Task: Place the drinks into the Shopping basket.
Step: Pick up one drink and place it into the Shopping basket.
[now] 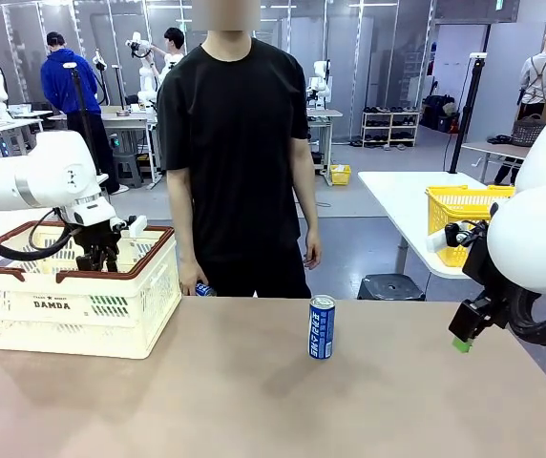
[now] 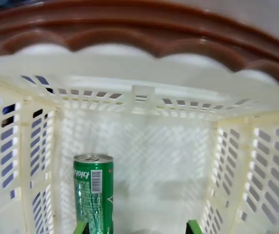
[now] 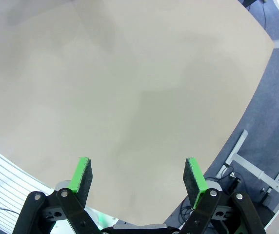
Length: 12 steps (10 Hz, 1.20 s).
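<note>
Right gripper (image 1: pixel 461 336), jaws spread and empty, hangs over the bare tan tabletop (image 1: pixel 254 401) near its 3 o'clock edge. At the gripper's 9 o'clock, mid-table, the slim tall blue can with white lettering and a silver top (image 1: pixel 322 327) stands upright, well apart from everything else. It looks like a thin-walled metal cylinder: stiff enough for a firm pinch, but smooth, probably slick, easy to dent and quick to topple. The safest hold would be across mid-body, with pads on opposite sides. Farther toward 9 o'clock sits the cream-white plastic lattice shopping basket with brown rim (image 1: pixel 73 315). Inside it the left gripper (image 1: pixel 98 258) reaches down, jaws wide and holding nothing. On the basket floor the shorter green can (image 2: pixel 93 195) lies on its side just beside one green pad (image 2: pixel 80 228). At 12 o'clock, a person's hand (image 1: pixel 192 282) holds a small blue object, possibly another can.
</note>
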Each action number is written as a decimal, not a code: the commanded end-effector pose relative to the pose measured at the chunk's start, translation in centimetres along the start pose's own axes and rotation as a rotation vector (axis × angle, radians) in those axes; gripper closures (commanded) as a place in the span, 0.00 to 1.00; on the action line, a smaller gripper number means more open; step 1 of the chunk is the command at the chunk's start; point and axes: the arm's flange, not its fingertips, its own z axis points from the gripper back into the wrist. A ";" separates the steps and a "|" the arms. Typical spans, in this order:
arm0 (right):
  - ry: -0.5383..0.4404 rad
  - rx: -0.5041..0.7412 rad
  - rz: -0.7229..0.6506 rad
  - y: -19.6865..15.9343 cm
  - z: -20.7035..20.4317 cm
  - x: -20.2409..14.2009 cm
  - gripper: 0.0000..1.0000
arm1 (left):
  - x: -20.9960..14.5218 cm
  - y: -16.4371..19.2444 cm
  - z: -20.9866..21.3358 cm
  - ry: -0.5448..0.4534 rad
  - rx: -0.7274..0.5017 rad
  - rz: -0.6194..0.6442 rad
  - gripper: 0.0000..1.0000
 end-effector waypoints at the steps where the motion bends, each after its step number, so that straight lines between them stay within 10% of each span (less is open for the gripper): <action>1: 0.003 0.002 0.001 0.1 0.0 -0.1 0.06 | -0.2 -1.2 0.7 -0.004 0.014 0.024 0.00; 12: 0.003 0.002 0.001 0.1 0.0 -0.1 0.06 | 0.1 -0.3 0.9 0.002 0.010 -0.001 0.00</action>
